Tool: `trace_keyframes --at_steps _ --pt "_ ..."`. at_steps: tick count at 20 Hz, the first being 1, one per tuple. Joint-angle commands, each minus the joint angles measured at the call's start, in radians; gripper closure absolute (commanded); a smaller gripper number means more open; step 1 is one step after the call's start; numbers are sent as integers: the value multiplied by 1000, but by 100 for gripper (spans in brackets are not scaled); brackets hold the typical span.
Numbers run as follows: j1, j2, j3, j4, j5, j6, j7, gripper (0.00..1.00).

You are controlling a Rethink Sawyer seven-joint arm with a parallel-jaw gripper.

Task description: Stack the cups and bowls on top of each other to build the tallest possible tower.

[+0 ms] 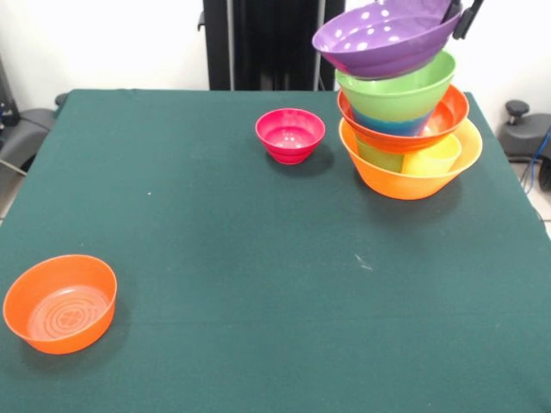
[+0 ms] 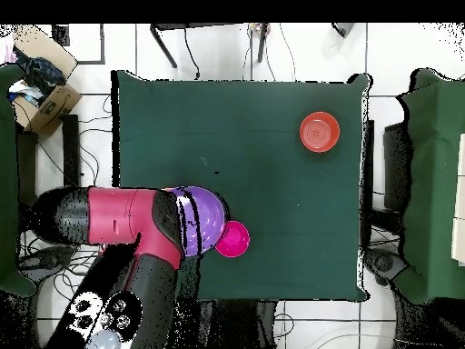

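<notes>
Four bowls up on the tower [image 1: 405,129], purple bowl [image 1: 386,36] tilted on top!
Gripper [image 1: 461,15] at its rim, grip unclear. That lean could slide it off. Small orange bowl [image 1: 60,303] and pink bowl [image 1: 290,134] wait on the table [image 1: 258,258].

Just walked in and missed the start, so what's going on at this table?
The robot arm is building a tower of plastic bowls and cups at the table's far side. The purple bowl sits tilted on top, over the lime green bowl, red-orange bowl and big orange bowl. The claw is at its rim. A small pink bowl and small orange bowl remain loose.
</notes>
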Motion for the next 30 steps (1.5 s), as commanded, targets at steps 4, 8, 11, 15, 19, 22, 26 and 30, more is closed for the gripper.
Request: trace_keyframes --at_steps 4,8,11,15,19,22,26,30 --pt "19 71 49 90 -8 -59 198 100" --pt "-2 53 67 112 7 -39 167 100" --pt "-14 45 86 123 22 -29 150 100" --pt "-22 44 99 121 29 -22 136 100" --pt "-26 41 114 131 33 -37 122 100" --pt "-27 40 121 129 35 -38 118 100" --pt "-29 35 135 129 41 -37 113 100" --pt "-29 32 144 131 50 -52 116 100"
